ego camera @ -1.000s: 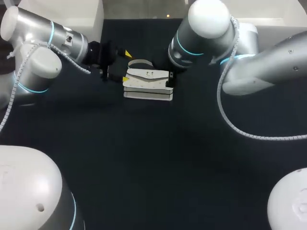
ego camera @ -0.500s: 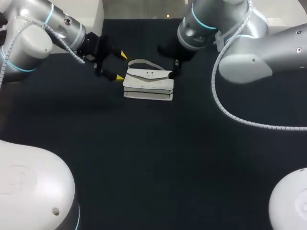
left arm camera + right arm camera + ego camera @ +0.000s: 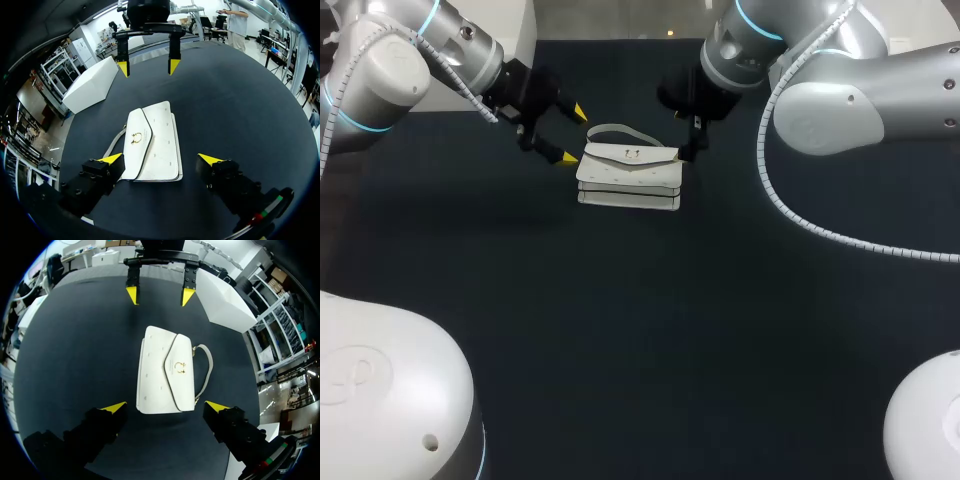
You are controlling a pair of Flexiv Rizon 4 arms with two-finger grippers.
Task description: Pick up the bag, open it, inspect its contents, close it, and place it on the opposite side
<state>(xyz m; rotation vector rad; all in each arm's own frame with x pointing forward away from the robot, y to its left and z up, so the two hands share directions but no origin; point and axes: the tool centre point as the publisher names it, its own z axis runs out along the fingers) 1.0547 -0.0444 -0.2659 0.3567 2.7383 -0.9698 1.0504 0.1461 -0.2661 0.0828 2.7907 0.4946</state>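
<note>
Left gripper (image 3: 573,135) and right gripper (image 3: 148,66) stand spread, empty, flanking the flat bag (image 3: 628,177); a finger may snag the loose strap (image 3: 610,129), dragging it askew.

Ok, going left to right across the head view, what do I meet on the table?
Left claw → white bag → right claw. Both claws are open, one at each end of the bag.

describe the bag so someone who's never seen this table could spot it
On the dark table, look toward the far side, between the left gripper and the right gripper. The bag lies flat there, with a pointed flap, a small gold clasp and a thin looped strap. It is the only white thing between those black, yellow-tipped fingers.
</note>
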